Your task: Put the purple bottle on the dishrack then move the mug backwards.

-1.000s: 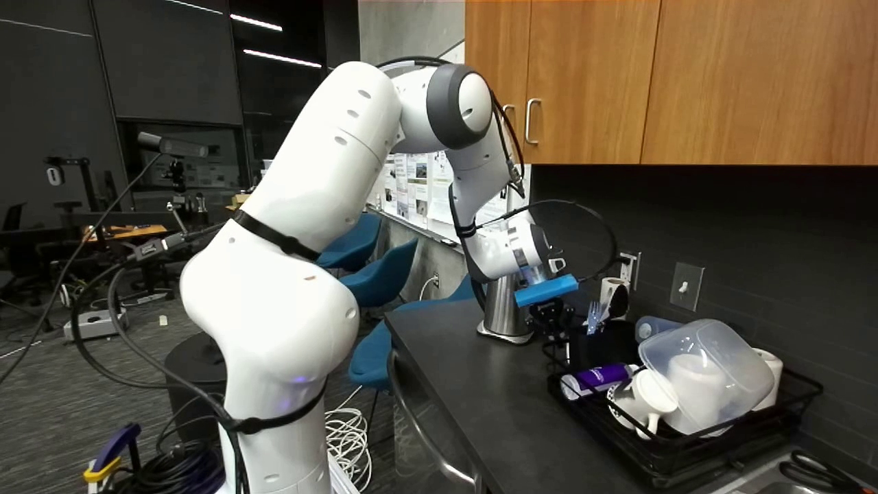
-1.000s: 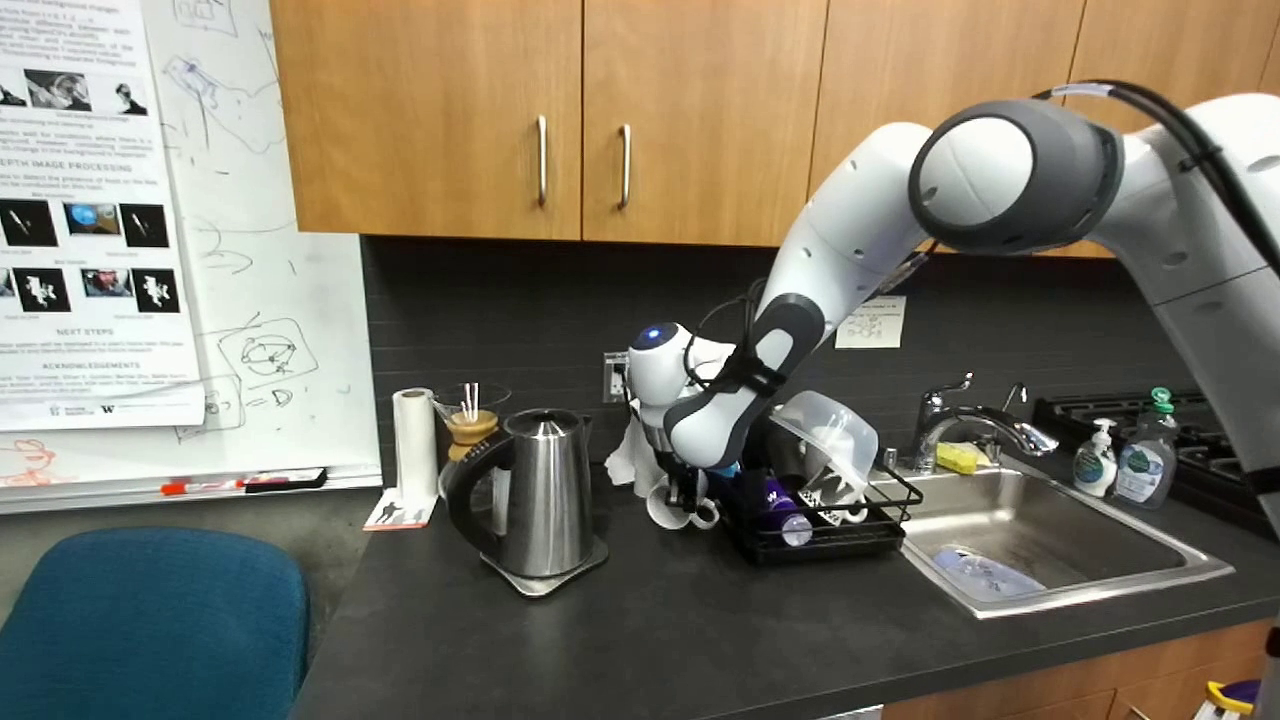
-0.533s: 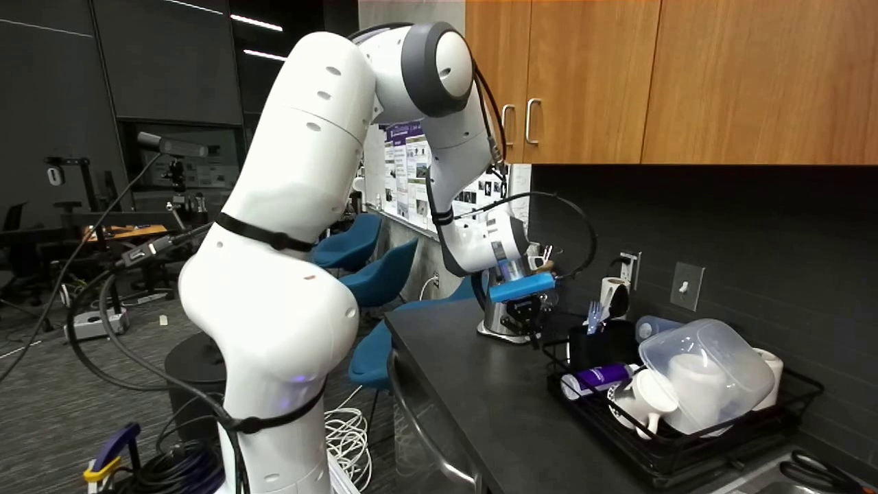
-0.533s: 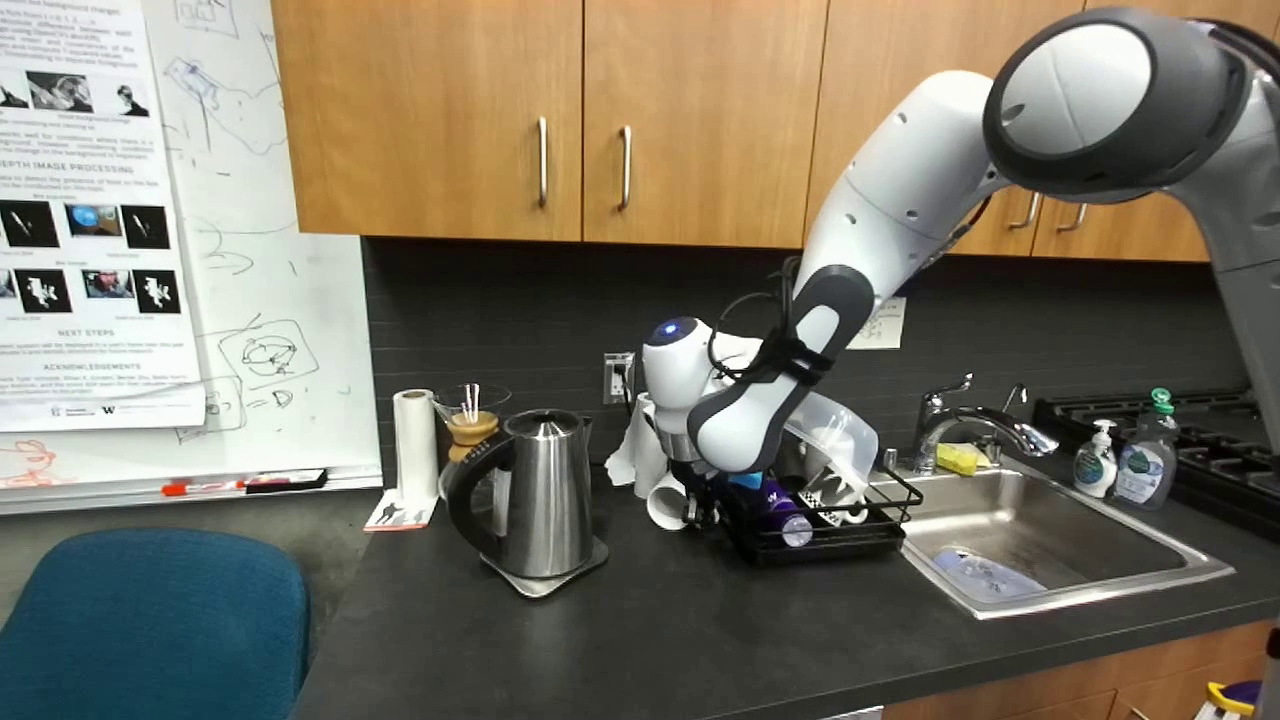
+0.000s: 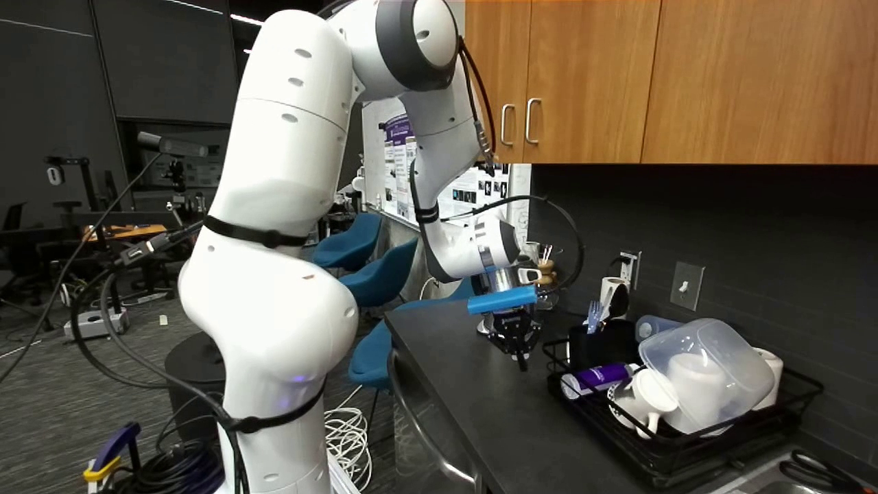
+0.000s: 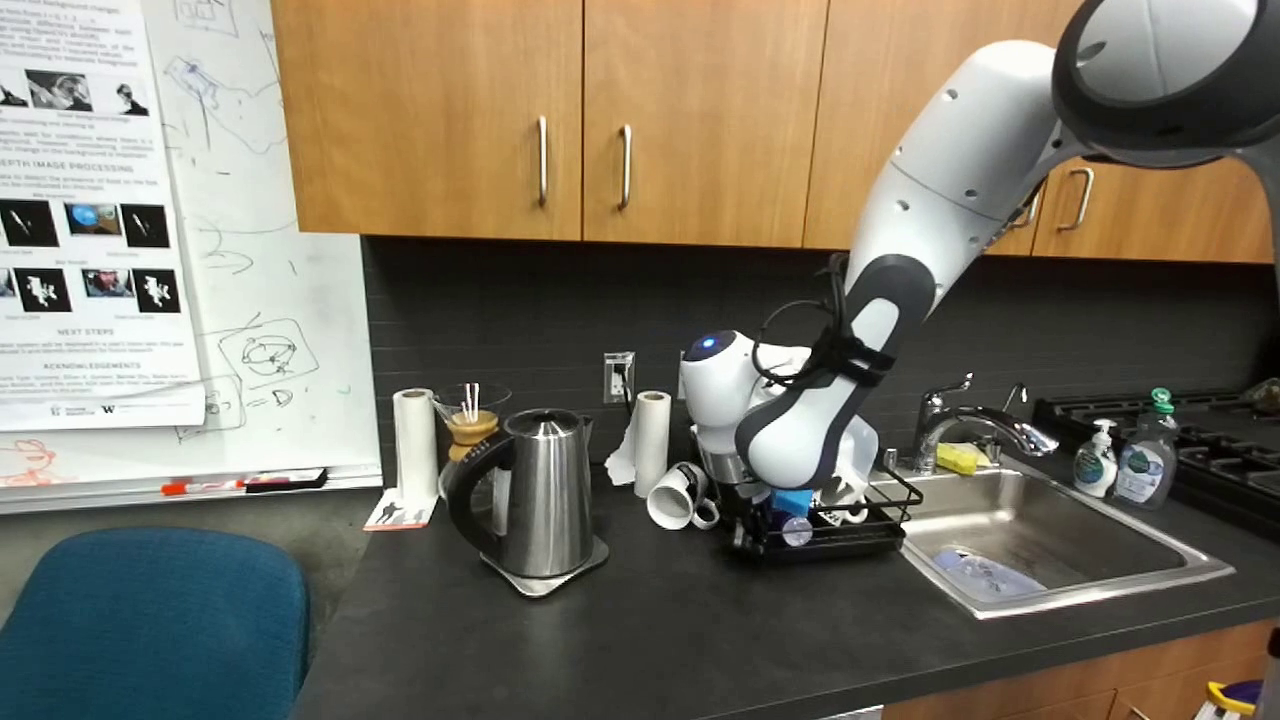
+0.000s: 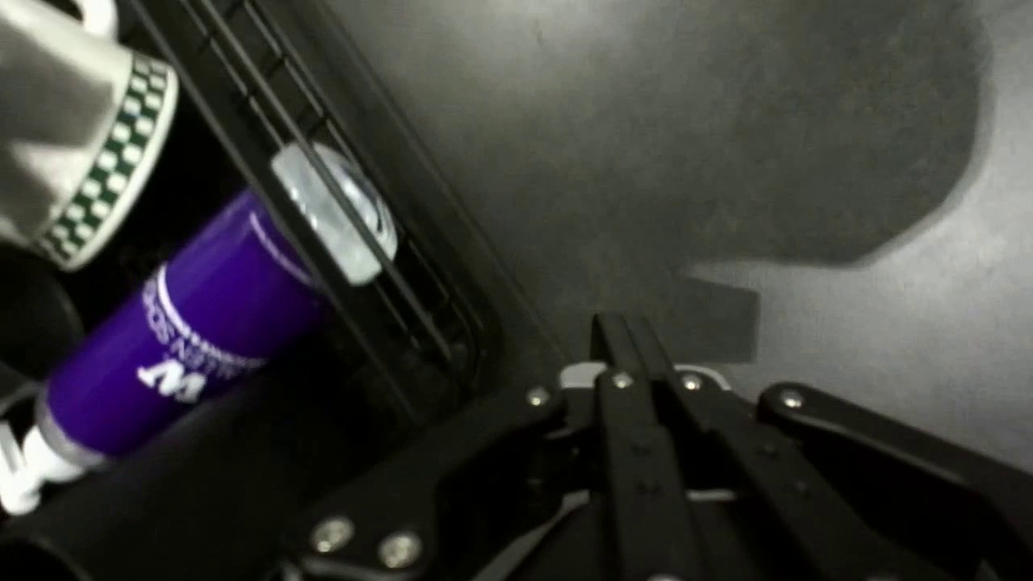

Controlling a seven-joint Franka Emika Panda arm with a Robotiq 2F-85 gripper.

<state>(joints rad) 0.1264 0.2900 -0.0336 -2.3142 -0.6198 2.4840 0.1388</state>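
Note:
The purple bottle (image 5: 597, 377) lies on its side in the black dish rack (image 5: 662, 473). It also shows in the wrist view (image 7: 186, 339), behind the rack's rim (image 7: 214, 117). A mug (image 6: 670, 503) lies on its side on the counter, left of the rack in an exterior view, its handle towards the rack. It is out of the wrist view. My gripper (image 7: 629, 327) has its fingers together with nothing between them. It hangs above the counter just outside the rack's corner, apart from the bottle and mug; it shows in both exterior views (image 5: 521, 360) (image 6: 742, 535).
A white mug with a checkered rim (image 7: 113, 153) and a clear plastic tub (image 5: 713, 363) sit in the rack. A paper towel roll (image 6: 652, 445) stands behind the counter mug. A steel kettle (image 6: 548, 500) stands further left, a sink (image 6: 1080, 530) to the right.
The arm has drawn back. The gripper has moved away from the counter mug, rightwards in one exterior view and left and downwards in another, leaving the mug uncovered. The bottle stays put.

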